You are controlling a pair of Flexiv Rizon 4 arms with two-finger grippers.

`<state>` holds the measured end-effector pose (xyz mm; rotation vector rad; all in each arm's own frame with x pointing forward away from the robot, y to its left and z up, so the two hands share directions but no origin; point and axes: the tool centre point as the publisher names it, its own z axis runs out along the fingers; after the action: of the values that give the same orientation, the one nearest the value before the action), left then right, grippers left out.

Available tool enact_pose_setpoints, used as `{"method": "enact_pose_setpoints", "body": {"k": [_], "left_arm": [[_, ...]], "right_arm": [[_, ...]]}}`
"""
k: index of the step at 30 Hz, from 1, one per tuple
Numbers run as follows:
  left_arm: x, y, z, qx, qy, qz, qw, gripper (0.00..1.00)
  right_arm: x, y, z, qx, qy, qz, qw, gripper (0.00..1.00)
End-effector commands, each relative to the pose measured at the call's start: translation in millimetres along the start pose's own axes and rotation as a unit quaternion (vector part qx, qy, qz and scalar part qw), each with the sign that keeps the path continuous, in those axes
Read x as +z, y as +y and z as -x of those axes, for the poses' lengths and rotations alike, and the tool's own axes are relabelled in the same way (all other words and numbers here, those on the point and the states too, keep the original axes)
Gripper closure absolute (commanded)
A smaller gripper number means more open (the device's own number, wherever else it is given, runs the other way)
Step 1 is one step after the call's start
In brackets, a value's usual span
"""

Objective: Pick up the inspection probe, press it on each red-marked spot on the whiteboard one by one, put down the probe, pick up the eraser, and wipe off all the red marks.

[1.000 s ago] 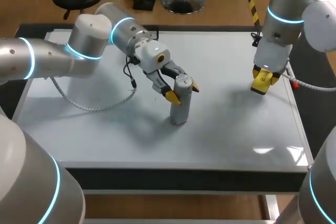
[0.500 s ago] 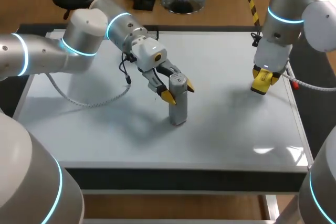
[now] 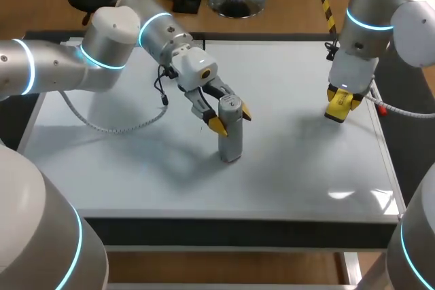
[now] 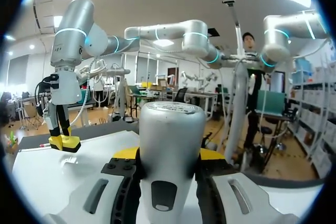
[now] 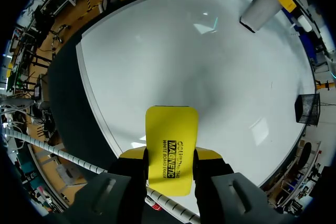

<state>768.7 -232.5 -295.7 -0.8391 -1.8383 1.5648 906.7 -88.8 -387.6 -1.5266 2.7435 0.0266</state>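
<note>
1. Risk: the inspection probe (image 3: 231,134) stands upright between the left gripper's (image 3: 231,117) jaws, base on the whiteboard (image 3: 285,181); held near its top, it could tip or skid under a sideways pull
2. Left jaws: closed on the probe's upper part, one yellow tip on each side
3. Right gripper (image 3: 342,103): jaws clamp the eraser (image 3: 338,109) (near the board's right edge); no red marks show

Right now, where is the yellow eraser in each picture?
Head view: yellow block eraser at the white whiteboard's right side, in the right arm's jaws.
Left wrist view: eraser far ahead, past the silver cylindrical probe, under the other arm.
Right wrist view: eraser between its own jaws.
Shared landmark: the probe standing on the whiteboard.
</note>
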Motion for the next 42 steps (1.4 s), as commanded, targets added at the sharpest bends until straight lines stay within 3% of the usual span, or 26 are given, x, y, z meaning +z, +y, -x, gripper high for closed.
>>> {"method": "enact_pose_setpoints", "body": {"k": [1, 30, 35, 42], "left_arm": [[2.1, 3.2, -1.4, 0.000, -0.002, 0.000, 1.000, 1.00], [2.6, 5.0, -1.4, 0.000, 0.000, -0.001, 1.000, 1.00], [-1.6, -3.6, -3.1, 0.011, 0.002, -0.011, 1.000, 1.00], [-27.9, -22.7, -7.1, 0.030, -0.004, -0.007, 1.000, 1.00]], "right_arm": [[-0.1, -0.6, -0.2, -0.001, 0.001, -0.001, 1.000, 1.00], [-0.1, -0.6, -0.2, -0.001, 0.001, -0.001, 1.000, 1.00], [-0.1, -0.6, -0.2, -0.001, 0.001, -0.001, 1.000, 1.00], [-0.1, -0.6, -0.2, -0.001, 0.001, -0.001, 1.000, 1.00]]}}
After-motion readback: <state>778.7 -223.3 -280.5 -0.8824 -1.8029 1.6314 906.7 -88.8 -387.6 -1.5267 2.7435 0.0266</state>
